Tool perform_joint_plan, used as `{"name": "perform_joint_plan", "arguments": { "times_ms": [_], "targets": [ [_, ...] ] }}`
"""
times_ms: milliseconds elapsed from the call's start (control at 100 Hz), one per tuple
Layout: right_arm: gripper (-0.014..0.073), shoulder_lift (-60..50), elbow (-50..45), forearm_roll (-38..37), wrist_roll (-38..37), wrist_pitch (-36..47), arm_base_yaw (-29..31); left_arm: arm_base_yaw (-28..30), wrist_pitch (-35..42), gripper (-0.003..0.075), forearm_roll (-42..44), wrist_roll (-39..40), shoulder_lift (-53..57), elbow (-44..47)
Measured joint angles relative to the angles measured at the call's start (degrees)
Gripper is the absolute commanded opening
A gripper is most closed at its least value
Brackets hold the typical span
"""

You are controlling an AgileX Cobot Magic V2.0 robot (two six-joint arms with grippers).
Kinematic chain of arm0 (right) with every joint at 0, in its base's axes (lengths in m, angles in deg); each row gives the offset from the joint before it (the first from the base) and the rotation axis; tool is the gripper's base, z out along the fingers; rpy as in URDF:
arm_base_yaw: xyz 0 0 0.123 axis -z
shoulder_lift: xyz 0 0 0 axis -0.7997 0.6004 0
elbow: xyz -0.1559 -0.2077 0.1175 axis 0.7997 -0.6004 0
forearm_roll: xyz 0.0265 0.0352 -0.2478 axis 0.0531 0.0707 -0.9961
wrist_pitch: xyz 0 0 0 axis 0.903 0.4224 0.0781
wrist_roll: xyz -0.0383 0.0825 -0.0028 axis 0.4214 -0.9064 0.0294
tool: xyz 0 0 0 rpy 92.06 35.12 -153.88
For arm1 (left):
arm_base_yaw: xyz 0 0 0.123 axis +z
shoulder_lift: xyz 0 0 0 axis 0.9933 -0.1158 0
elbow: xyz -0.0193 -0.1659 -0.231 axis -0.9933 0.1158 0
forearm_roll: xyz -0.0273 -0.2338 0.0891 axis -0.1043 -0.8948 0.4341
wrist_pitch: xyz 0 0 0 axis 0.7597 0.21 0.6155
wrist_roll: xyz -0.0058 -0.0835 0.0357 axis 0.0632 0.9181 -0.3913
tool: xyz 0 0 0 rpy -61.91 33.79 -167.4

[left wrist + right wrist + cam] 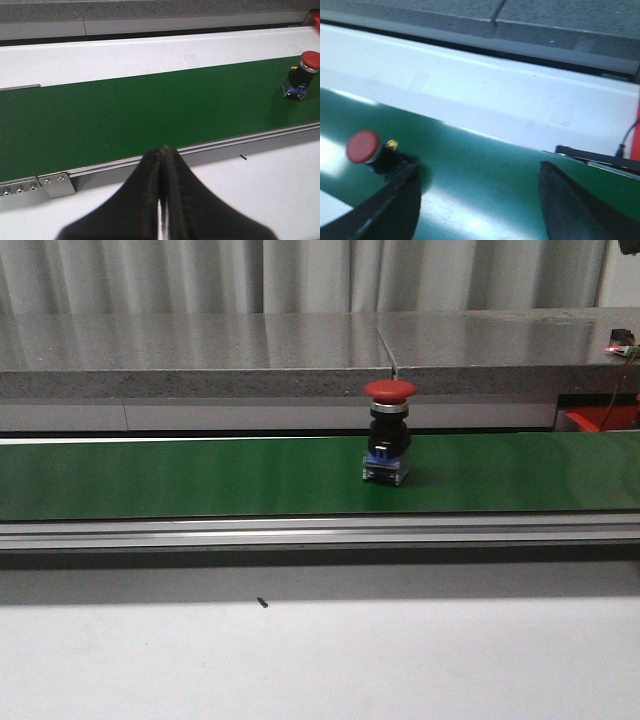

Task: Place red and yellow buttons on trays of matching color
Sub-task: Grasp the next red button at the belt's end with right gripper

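The red button (389,430) stands upright on the green belt (200,476), right of centre, while my left claw (162,200) is pressed closed and empty over the white desk (320,660) and my right claw (477,210) is spread wide above the belt beside the button.

The front camera sits low and looks straight across the white table (320,660) at the green belt (180,478), square on. The left wrist camera looks down over the belt from the near side and to the left; the right one hangs close above it. All three share the red button (388,445) (300,76) (365,147).
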State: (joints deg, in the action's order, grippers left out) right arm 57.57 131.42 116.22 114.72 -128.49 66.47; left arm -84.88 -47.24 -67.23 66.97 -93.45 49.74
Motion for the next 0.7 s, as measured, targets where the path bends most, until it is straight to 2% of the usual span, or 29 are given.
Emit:
{"name": "perform_joint_plan", "arguments": {
  "times_ms": [300, 610, 700],
  "targets": [
    [0.0499, 1.26, -0.49, -0.27, 7.08, -6.28, -3.99, 0.00, 0.00, -0.0020, 0.00, 0.00, 0.00, 0.00],
    [0.0500, 3.84, -3.85, -0.31, 10.74, -3.86, -4.92, 0.00, 0.00, -0.0020, 0.00, 0.00, 0.00, 0.00],
    [0.0538, 4.86, -4.21, 0.01, 11.58, -3.75, -4.92, 0.00, 0.00, -0.0020, 0.00, 0.00, 0.00, 0.00]
  ]
}}
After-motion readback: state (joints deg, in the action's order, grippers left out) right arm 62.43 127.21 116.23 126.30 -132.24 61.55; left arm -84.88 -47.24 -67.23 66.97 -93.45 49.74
